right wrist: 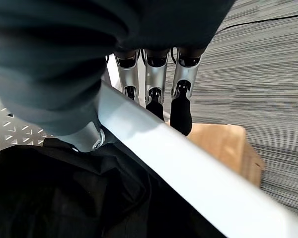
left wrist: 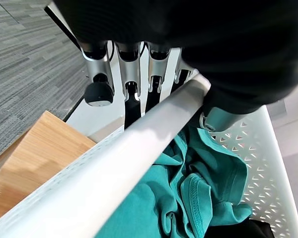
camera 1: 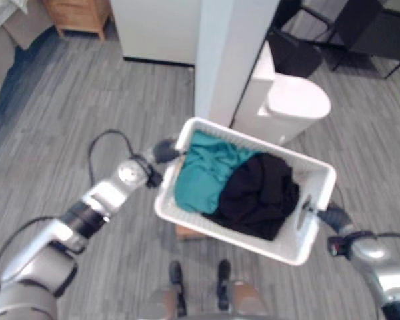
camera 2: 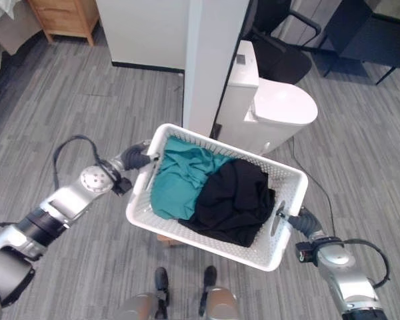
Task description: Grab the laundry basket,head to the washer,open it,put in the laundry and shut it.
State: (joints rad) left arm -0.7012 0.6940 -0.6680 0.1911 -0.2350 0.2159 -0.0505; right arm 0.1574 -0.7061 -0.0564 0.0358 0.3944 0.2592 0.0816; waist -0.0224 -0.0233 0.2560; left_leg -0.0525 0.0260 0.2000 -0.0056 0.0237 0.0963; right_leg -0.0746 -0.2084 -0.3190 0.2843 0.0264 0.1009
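Left hand [camera 2: 135, 159] and right hand [camera 2: 300, 221] each clamped fingers and thumb over opposite rims of the white laundry basket [camera 2: 288, 179], keeping its teal and black clothes [camera 2: 213, 190] level for carrying.

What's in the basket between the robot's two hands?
Between the left hand and right hand, the white basket holds a teal cloth and a black one, seen in both eye views.
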